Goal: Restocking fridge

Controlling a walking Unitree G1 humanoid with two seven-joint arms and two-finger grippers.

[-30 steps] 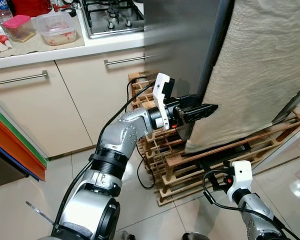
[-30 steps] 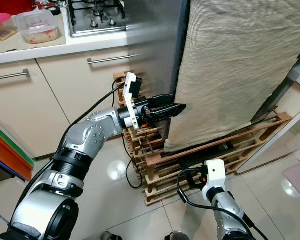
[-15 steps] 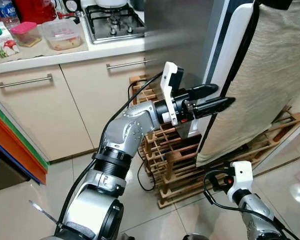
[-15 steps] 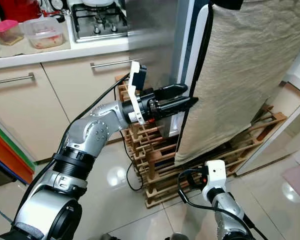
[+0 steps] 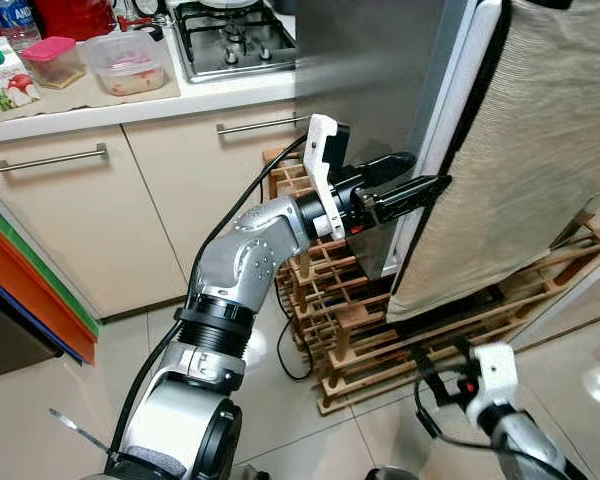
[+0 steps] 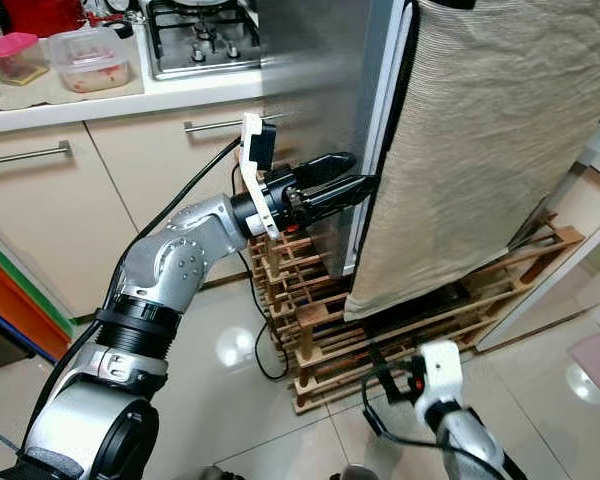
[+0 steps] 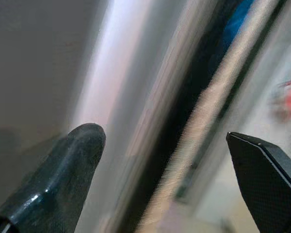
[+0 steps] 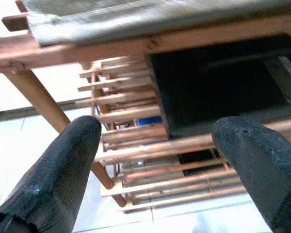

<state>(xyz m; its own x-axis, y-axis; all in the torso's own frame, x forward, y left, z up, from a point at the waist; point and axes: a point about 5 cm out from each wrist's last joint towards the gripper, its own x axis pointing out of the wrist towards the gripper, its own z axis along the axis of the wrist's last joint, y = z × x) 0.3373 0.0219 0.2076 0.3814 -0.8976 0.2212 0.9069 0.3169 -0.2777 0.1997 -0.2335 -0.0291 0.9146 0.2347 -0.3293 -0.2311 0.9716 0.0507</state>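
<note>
Since half a second ago the left gripper (image 5: 420,180) has risen a little, its fingers spread at the cloth-draped fridge door's (image 5: 540,150) open edge. Below stands a wooden rack (image 5: 345,330). Food tubs (image 5: 128,62) sit near the counter's (image 5: 100,105) front edge. The right gripper (image 8: 160,165), fingers spread, hangs over the rack.

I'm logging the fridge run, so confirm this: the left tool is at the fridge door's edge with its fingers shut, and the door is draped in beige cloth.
Not quite. The left tool is at the fridge door edge, but its fingers are open, as the left wrist view shows. The beige cloth does drape the door.
</note>
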